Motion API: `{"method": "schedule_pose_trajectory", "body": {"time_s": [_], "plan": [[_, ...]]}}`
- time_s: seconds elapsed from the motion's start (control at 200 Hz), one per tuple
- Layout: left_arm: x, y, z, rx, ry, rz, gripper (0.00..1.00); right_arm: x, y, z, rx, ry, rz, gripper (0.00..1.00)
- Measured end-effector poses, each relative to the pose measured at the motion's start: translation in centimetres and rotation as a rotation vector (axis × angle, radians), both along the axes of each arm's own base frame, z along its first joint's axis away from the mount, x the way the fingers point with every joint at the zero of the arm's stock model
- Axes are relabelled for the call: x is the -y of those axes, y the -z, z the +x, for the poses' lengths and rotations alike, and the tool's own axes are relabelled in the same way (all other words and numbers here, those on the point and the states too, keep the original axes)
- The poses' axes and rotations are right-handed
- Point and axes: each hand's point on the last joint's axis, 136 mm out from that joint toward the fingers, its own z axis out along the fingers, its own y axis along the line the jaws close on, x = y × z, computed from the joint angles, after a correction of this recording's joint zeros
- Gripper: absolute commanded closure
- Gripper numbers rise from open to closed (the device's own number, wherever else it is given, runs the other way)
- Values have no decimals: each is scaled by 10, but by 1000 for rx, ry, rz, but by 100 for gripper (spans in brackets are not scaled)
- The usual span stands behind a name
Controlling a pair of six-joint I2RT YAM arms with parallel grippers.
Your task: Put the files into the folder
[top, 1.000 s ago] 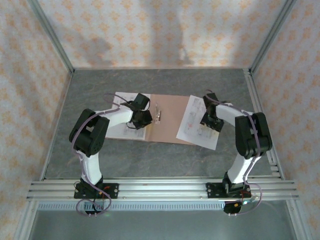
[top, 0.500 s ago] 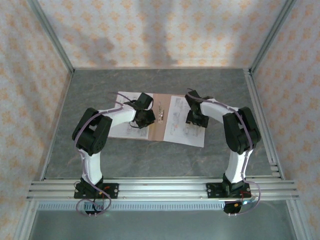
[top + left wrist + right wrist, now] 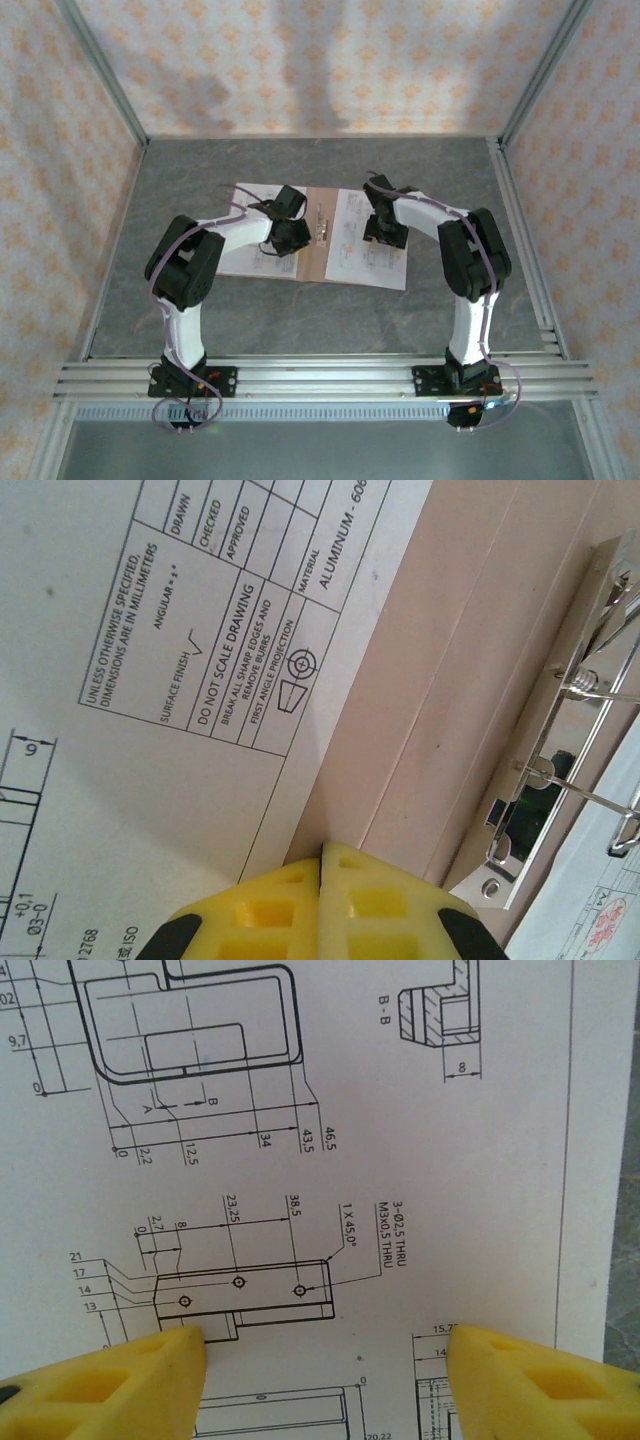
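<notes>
The pinkish-brown folder lies open flat in the middle of the table. One file covers its left half and another file its right half. My left gripper is shut, with its yellow tips down on the folder beside the left file's edge. My right gripper stands open over the right file. Its fingertips rest apart on the printed drawing, with nothing between them.
A metal spring clip sits on the folder's spine between the two grippers. Grey tabletop surrounds the folder. Aluminium frame rails run along the near edge and right side.
My right gripper has moved left, and the right sheet has slid with it and straightened onto the folder's right half. The left gripper has stayed in place, shut.
</notes>
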Motion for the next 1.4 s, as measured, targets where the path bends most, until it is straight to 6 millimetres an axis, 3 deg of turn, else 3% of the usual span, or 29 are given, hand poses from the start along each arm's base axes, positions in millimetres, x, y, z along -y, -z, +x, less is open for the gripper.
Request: {"method": "schedule_pose_trajectory", "body": {"time_s": [0.961, 1.401], "plan": [[0, 0, 0, -1, 3, 2, 100, -35, -3, 9, 3, -54, 56, 34], [0, 0, 0, -1, 7, 4, 100, -28, -4, 8, -5, -67, 5, 34]]}}
